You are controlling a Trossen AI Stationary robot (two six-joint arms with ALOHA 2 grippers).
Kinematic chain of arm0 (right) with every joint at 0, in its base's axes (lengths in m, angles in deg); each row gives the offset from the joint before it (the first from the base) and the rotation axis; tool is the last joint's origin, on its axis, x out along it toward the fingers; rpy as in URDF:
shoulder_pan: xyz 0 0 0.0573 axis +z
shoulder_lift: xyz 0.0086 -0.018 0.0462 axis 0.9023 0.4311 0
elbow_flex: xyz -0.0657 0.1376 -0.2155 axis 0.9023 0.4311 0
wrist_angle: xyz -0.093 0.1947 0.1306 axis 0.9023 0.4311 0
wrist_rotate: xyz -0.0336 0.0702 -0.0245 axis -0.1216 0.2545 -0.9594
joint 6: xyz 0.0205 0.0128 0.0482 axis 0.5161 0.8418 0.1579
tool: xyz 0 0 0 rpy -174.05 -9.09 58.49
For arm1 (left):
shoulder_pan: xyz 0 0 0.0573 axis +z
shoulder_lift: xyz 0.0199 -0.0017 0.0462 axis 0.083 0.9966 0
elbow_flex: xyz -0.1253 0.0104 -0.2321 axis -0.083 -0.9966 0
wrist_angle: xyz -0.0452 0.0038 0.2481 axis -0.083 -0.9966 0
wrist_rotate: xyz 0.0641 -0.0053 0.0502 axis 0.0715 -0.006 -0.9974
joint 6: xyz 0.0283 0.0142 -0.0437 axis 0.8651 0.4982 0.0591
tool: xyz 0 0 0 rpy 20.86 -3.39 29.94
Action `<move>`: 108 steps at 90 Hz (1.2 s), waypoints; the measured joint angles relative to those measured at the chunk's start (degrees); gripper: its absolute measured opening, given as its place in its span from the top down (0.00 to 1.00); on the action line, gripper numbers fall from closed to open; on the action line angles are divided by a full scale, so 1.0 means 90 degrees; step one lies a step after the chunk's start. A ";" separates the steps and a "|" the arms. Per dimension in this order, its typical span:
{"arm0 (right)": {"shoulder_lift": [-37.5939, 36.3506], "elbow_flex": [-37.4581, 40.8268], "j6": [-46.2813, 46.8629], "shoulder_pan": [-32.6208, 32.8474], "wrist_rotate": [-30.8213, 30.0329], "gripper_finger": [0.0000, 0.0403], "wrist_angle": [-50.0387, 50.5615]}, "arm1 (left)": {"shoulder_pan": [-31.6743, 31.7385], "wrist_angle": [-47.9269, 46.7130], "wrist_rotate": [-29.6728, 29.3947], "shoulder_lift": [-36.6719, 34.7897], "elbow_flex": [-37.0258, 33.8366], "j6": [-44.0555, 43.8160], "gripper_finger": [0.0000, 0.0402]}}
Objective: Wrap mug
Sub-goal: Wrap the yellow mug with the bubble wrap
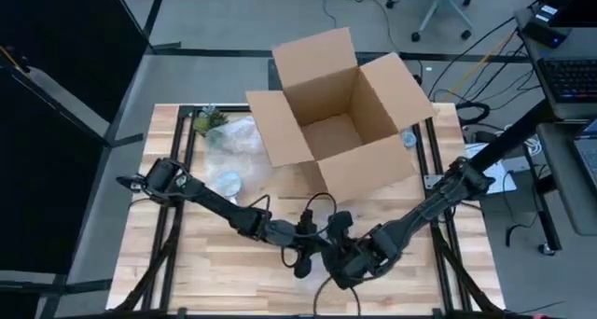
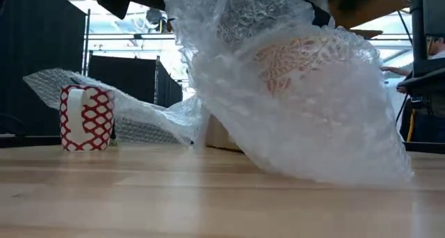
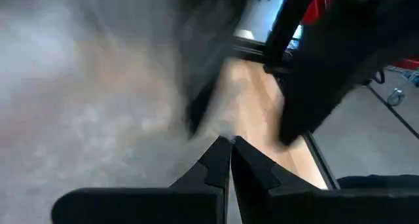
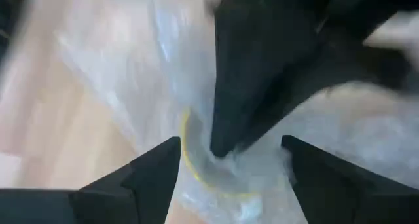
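A mug with a red pattern (image 2: 299, 60) sits tilted inside a large bundle of clear bubble wrap (image 2: 313, 127) near the table's front edge. The bundle's lower part rests on the table. My left gripper (image 1: 303, 254) is shut on the wrap at the top of the bundle. My right gripper (image 4: 229, 158) is open, its fingers standing on either side of the wrapped mug's yellowish rim (image 4: 196, 168). I cannot tell whether they touch it. My left gripper (image 3: 229, 149) pinches the bubble wrap at the top of the bundle (image 4: 219, 152) between its two shut fingers, close to the mug's rim. The fingers come at it from above, slanting down. How many layers they hold does not show. The wrap hangs below them, its bottom on the table.
An open cardboard box (image 1: 336, 123) stands at the far middle of the table. A second red-and-white mug (image 2: 86, 117) stands upright at the far left beside loose bubble wrap (image 1: 233, 137). A small green thing (image 1: 210, 121) lies at the far left corner.
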 joint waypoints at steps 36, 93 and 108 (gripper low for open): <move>-0.0025 0.0687 0.0536 0.0081 0.0401 0.38 -0.0767 | 0.0000 -0.0096 0.0176 -0.0451 0.0000 -0.0007 1.00; -0.0025 0.1556 0.0275 -0.0230 0.0574 0.38 -0.1879 | -0.0965 -0.4761 -0.1066 -0.2239 0.0000 -0.1506 1.00; -0.0025 0.1556 0.0178 -0.0271 0.0585 0.38 -0.2079 | -0.1326 -0.4811 -0.1776 -0.1995 -0.0433 -0.1868 1.00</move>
